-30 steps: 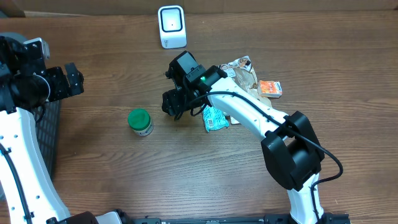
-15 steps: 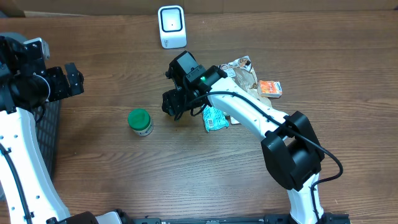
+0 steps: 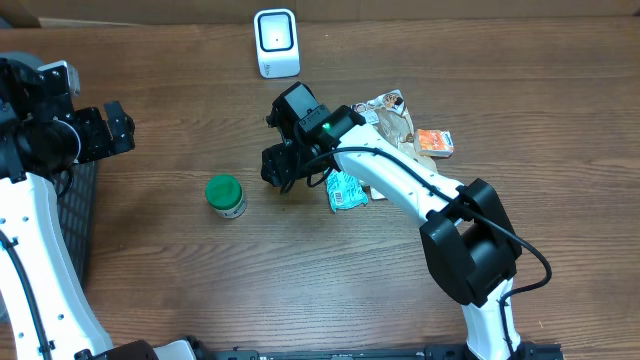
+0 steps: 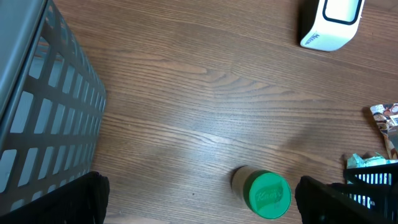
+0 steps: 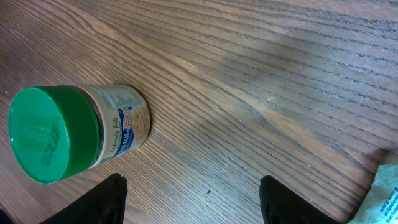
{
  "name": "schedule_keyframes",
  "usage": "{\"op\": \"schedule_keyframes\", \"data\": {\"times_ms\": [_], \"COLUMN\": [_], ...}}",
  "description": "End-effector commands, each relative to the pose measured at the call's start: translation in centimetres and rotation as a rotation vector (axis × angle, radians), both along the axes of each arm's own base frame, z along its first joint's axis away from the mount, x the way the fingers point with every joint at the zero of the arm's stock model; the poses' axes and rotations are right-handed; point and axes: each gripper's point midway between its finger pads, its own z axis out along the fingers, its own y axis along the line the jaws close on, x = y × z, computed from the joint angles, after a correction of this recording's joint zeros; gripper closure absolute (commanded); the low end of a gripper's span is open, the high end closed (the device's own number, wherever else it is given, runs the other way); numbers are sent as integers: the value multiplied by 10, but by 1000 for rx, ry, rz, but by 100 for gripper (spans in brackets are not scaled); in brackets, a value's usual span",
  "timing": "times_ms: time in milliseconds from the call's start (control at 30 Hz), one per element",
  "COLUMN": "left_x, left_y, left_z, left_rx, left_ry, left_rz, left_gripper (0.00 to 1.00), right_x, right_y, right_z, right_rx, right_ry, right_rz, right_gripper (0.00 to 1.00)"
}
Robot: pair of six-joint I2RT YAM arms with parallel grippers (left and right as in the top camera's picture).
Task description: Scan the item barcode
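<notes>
A green-lidded jar (image 3: 226, 196) stands upright on the wooden table; it shows in the left wrist view (image 4: 263, 191) and the right wrist view (image 5: 68, 132) too. The white barcode scanner (image 3: 276, 42) sits at the back of the table, its corner seen by the left wrist camera (image 4: 329, 23). My right gripper (image 3: 277, 166) hovers open just right of the jar, nothing between its fingers (image 5: 106, 200). My left gripper (image 3: 118, 128) is open at the far left, beside the basket, well away from the jar.
A grey slatted basket (image 4: 43, 118) stands at the table's left edge. A teal pouch (image 3: 346, 190), a printed packet (image 3: 390, 112) and an orange box (image 3: 435, 143) lie in a cluster under and behind my right arm.
</notes>
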Motion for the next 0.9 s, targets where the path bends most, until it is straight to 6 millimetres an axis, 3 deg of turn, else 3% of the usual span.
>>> {"op": "schedule_keyframes", "data": {"times_ms": [0,333,533,633,800,867], "left_x": [2,2,2,2,2,2], "left_y": [-2,-2,-2,-2,-2,-2], "left_z": [0,0,0,0,0,0], "left_rx": [-1,-1,-1,-1,-1,-1], "left_ry": [-5,-5,-4,-5,-4,-5], "left_rz": [-19,-19,-19,-19,-19,-19], "left_gripper": [0,1,0,1,0,0], "right_x": [2,1,11,16,17,14], "right_y": [-3,-3,-5,1,27,38], "right_z": [-1,0,35,50,57,56], "right_rx": [-9,-15,-46,-24,6,-28], "right_ry": [-8,-23,-84,-120,-230,-309], "right_rz": [-4,33,55,67,163,234], "right_gripper": [34,34,31,30,27,18]}}
